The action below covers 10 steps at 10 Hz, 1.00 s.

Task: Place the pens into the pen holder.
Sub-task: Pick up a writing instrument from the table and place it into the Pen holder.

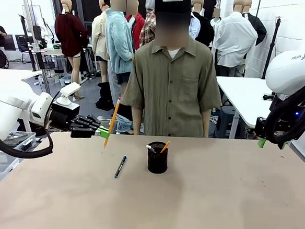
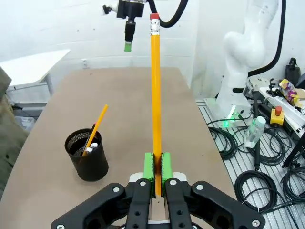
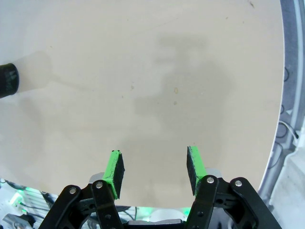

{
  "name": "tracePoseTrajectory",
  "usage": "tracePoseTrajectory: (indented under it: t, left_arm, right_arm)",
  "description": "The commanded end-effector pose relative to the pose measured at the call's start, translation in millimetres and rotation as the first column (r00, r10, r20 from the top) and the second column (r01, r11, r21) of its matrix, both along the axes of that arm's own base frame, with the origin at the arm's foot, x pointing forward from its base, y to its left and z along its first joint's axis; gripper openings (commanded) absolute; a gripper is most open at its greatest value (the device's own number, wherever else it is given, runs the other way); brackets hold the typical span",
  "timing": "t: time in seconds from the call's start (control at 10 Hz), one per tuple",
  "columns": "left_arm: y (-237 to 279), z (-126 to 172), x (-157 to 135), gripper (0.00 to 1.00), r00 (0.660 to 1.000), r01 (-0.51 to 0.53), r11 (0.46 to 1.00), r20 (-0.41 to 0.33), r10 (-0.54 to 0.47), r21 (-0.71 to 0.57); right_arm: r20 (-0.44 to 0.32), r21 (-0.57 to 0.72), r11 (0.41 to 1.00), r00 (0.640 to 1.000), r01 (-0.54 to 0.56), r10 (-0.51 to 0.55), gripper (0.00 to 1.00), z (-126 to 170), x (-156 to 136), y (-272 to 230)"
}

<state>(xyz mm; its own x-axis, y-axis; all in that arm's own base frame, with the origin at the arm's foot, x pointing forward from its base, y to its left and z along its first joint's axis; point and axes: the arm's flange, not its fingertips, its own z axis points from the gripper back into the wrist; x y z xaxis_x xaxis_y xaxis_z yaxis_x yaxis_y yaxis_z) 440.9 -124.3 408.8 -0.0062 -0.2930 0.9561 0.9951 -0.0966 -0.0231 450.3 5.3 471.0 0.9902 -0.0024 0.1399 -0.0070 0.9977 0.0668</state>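
Now my left claw (image 2: 156, 168) pinches the yellow pencil (image 2: 155, 95) near the table's (image 1: 214, 202) far left edge; next I must carry it over the pen holder (image 1: 157, 161) mid-table; right claw (image 3: 155, 171) spread, empty

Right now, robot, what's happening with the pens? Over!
Left gripper shut on yellow pencil, near upright. Right gripper open, empty. Pen holder holds three already. Dark pen flat on table between pencil and holder.
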Motion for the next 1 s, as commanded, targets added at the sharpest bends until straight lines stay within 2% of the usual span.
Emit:
tracePoseTrajectory:
  t: [0.0, 0.3, 0.5, 0.6, 0.9]
  left_arm:
    - [-16.3, -5.1, 6.6, 0.0, 0.996, 0.072, 0.997, 0.046, -0.07, -0.031]
    - [-41.1, -19.1, 46.4, 0.0, 0.985, 0.168, 0.98, 0.054, -0.162, -0.111]
    - [-60.7, -25.7, 74.2, 0.0, 0.979, 0.196, 0.966, 0.098, -0.181, -0.17]
    - [-76.2, -32.3, 83.4, 0.0, 0.972, 0.221, 0.959, 0.121, -0.202, -0.177]
    - [-123.6, -56.7, 113.0, 0.0, 0.96, 0.273, 0.945, 0.11, -0.257, -0.181]
  right_arm:
    - [-0.001, -0.028, 0.999, 1.0, 0.023, -0.023, 0.67, -2.6, -4.1, 2.4]
    - [-0.001, -0.028, 0.999, 1.0, 0.023, -0.023, 0.67, -2.6, -4.1, 2.4]
    - [-0.001, -0.028, 0.999, 1.0, 0.023, -0.023, 0.67, -2.6, -4.1, 2.4]
    - [-0.001, -0.028, 0.999, 1.0, 0.023, -0.023, 0.67, -2.6, -4.1, 2.4]
    - [-0.001, -0.028, 0.999, 1.0, 0.023, -0.023, 0.67, -2.6, -4.1, 2.4]
